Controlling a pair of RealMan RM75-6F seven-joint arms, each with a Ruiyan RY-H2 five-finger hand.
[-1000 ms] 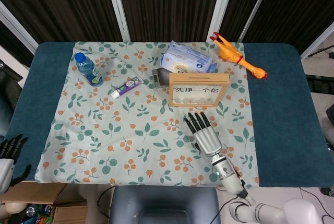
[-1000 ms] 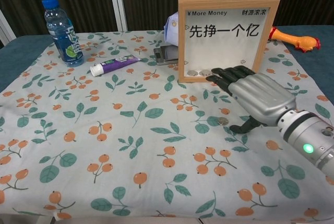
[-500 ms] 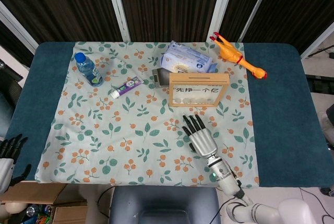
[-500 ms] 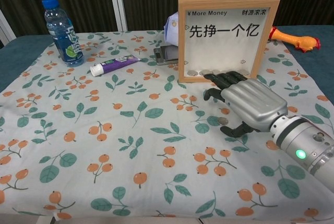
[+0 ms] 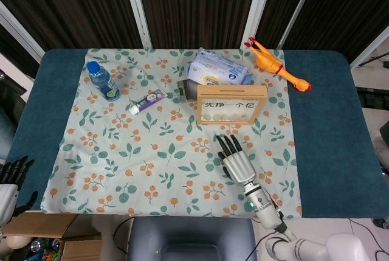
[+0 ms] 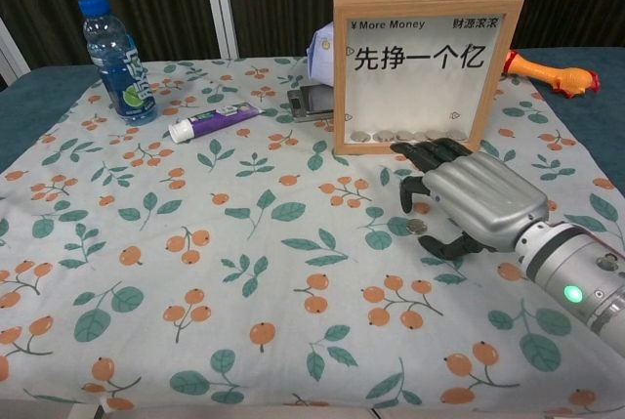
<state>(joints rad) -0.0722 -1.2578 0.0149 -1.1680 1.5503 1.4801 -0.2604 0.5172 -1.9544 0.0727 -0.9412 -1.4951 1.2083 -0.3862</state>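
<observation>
Your surface (image 5: 328,121) is dark teal, covered in the middle by a floral cloth (image 5: 121,151) printed with leaves and orange berries.

The wooden money-box frame (image 6: 422,69) stands upright toward the far right of the cloth, glass front facing you, with a row of coins lying along its bottom inside.

Your right robot hand (image 6: 459,199) lies palm-down low over the cloth just in front of the frame. Its fingers (image 6: 422,152) are stretched forward, a little apart, tips near the frame's lower edge; whether they touch it cannot be told. It holds nothing. The thumb (image 6: 447,243) angles down to the cloth.

A loose coin (image 6: 417,227) lies on the cloth just beside the robot hand, at its left side, between the bent first finger and the thumb. In the head view the coin is hidden or too small to tell.

Your left robot hand (image 5: 11,179) hangs off the near left corner of the surface, fingers spread, holding nothing, well apart from everything on the cloth.

Others, far side:
- blue tissue pack (image 5: 217,67) behind the frame;
- rubber chicken (image 5: 276,64) at far right;
- water bottle (image 5: 102,81) upright at far left;
- toothpaste tube (image 5: 148,101) lying near the bottle.
</observation>
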